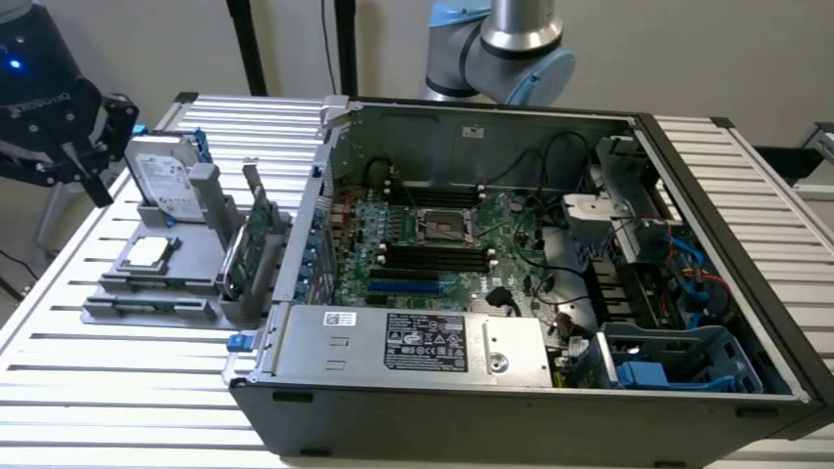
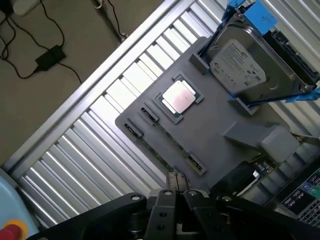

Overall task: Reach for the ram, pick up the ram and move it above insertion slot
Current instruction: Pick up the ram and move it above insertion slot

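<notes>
Ribbed aluminium desk (image 1: 117, 391) carries an open computer case (image 1: 521, 425) and, beside it, a grey holder (image 2: 210, 130). Ram (image 1: 154, 304) sits in the holder's groove at the end farthest from the hard drive (image 2: 240, 70). Tool (image 2: 175, 181) hangs above the holder near the ram, fingers together, gripping nothing. Insertion slot (image 1: 437, 256) lies inside the case, well apart from the holder.

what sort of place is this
Probably a robotics lab bench for computer assembly: an open computer case sits on a slatted metal table, a grey fixture holds a hard drive, and a robot arm stands behind.
</notes>
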